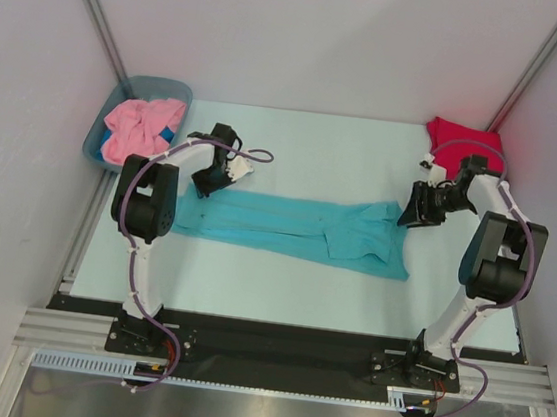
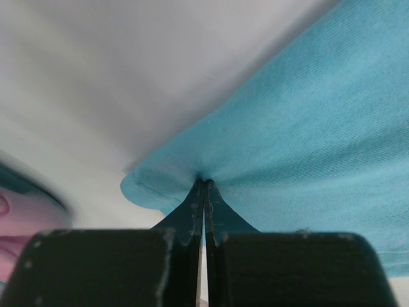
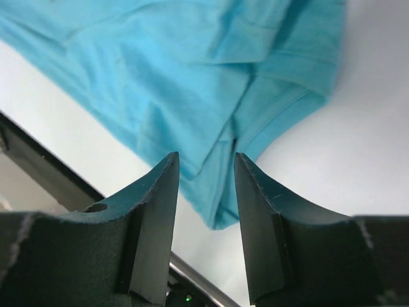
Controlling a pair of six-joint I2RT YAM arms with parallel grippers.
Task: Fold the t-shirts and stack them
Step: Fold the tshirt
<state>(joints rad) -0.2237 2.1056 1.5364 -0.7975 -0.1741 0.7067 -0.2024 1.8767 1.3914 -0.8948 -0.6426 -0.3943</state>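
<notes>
The turquoise t-shirt (image 1: 296,228) lies stretched in a long band across the middle of the table. My left gripper (image 1: 204,186) is shut on its left end; the left wrist view shows the cloth (image 2: 307,128) pinched at the closed fingertips. My right gripper (image 1: 410,220) is open just above the shirt's right end, and the right wrist view shows the cloth (image 3: 192,77) between and beyond its fingers (image 3: 160,192). The pink t-shirt (image 1: 142,128) is bunched in the tub. The crimson red t-shirt (image 1: 462,141) lies at the back right corner.
The grey-blue plastic tub (image 1: 109,117) stands at the back left by the wall. White walls close in on the left, right and back. A black rail (image 1: 283,345) runs along the table's near edge, between the arm bases.
</notes>
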